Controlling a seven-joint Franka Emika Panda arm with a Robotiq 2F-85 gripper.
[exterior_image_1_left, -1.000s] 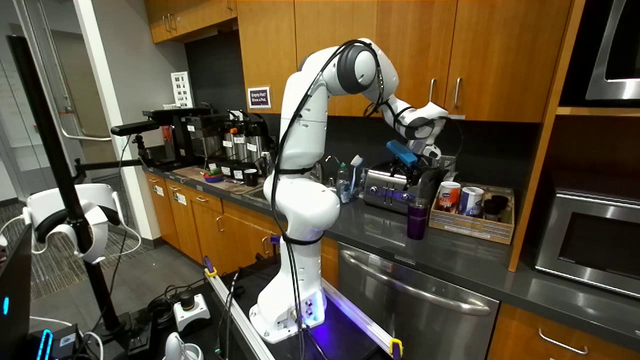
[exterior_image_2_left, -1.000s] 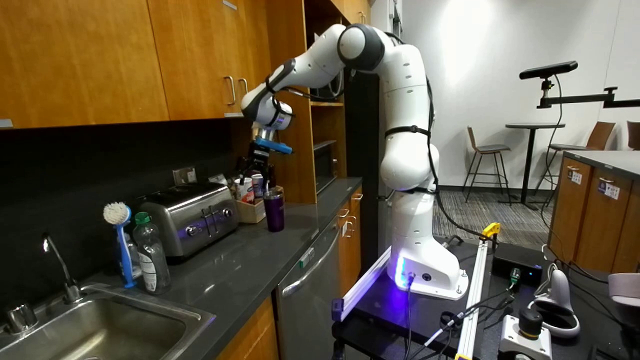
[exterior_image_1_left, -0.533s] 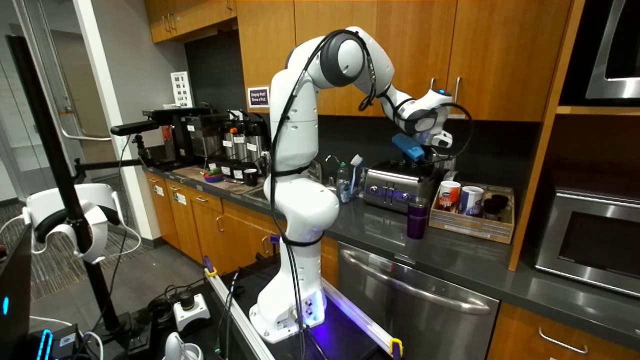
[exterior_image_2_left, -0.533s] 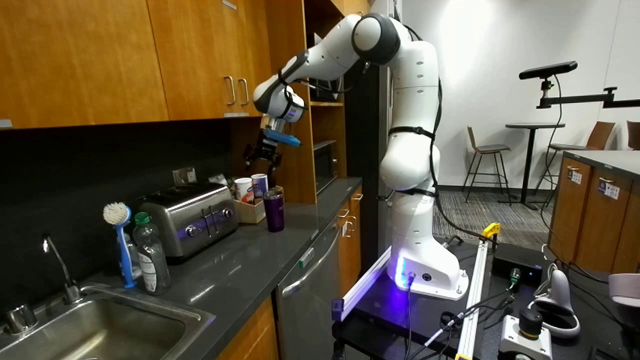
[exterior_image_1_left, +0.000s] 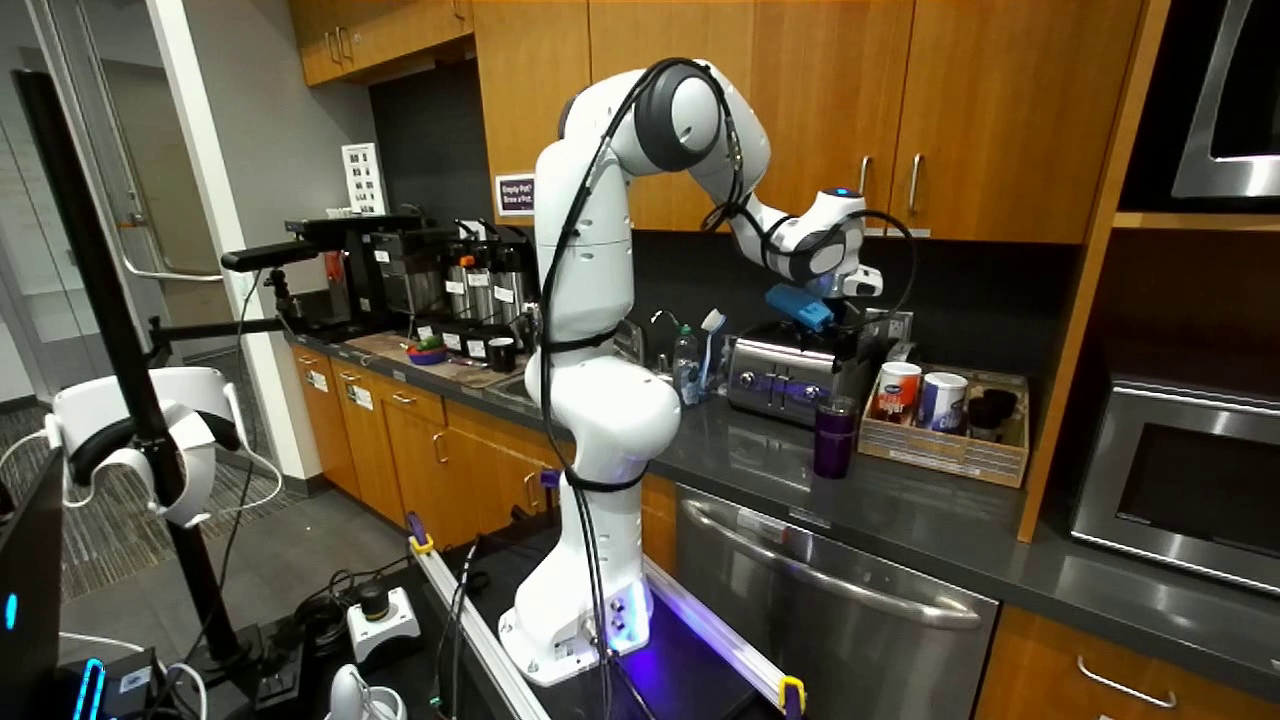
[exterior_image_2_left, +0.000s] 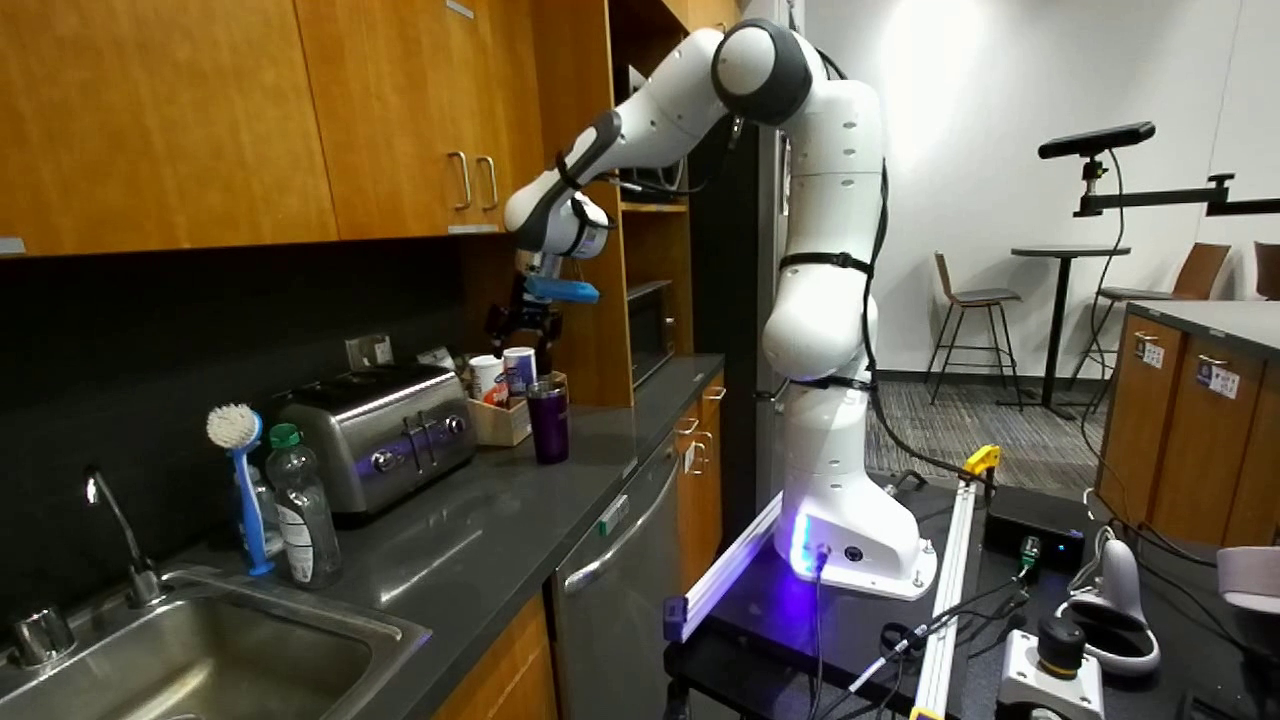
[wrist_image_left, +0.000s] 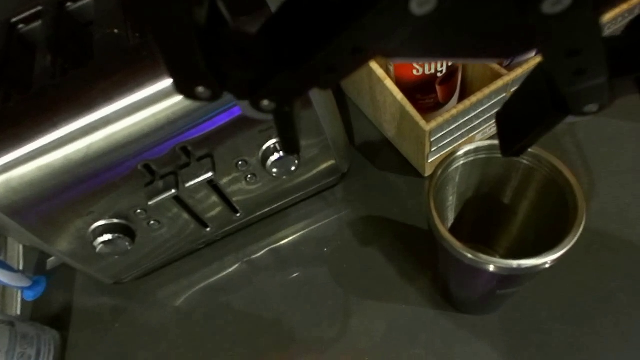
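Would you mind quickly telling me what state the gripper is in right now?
Gripper: open, holding nothing.

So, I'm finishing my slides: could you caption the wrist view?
Open gripper over a counter with a purple tumbler, a silver toaster and a red canister in a tan box.

The tumbler (exterior_image_2_left: 548, 424) is purple, the pincer (wrist_image_left: 404, 147) black.

A gap lies open between the toaster (wrist_image_left: 170, 220) and the purple tumbler (wrist_image_left: 480, 280), blocked behind by the wooden box (wrist_image_left: 397, 120).
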